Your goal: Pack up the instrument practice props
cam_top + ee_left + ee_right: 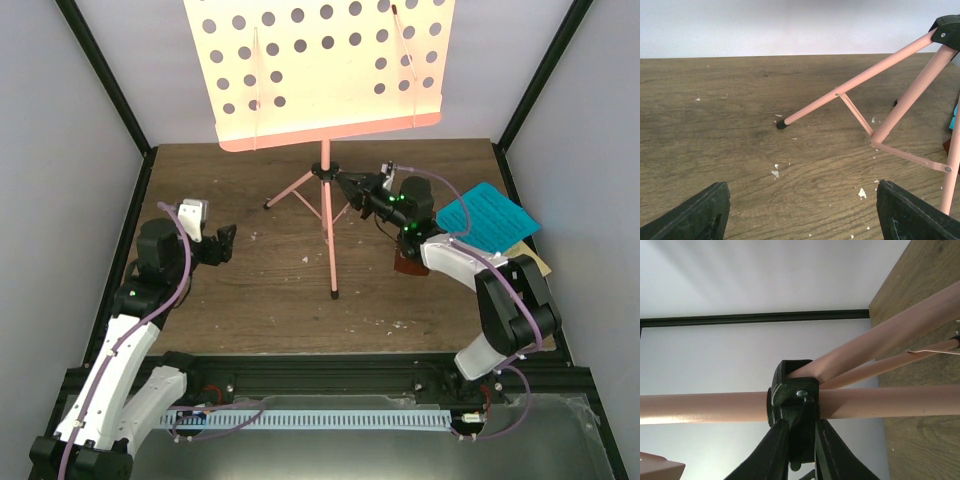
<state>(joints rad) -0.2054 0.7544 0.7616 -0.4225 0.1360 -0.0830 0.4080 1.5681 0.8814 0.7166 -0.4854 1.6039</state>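
Observation:
The pink music stand [320, 70] stands on its tripod at the table's back middle, its desk dotted with holes. My right gripper [347, 183] is shut on the black clamp tab of the tripod hub [790, 390], with the pink pole [700, 407] crossing just beyond the fingertips. A blue textured mat [487, 215] lies on a yellow page [537, 260] at the right. The reddish-brown metronome [408, 264] peeks out under my right arm. My left gripper [225, 243] is open and empty above the table, left of the tripod; its wrist view shows a tripod leg [855, 87] ahead.
The tripod legs spread over the wooden table [270, 290], one black foot [782, 124] pointing toward my left gripper. Small white flecks lie on the wood. Black frame posts and white walls close in the sides and back.

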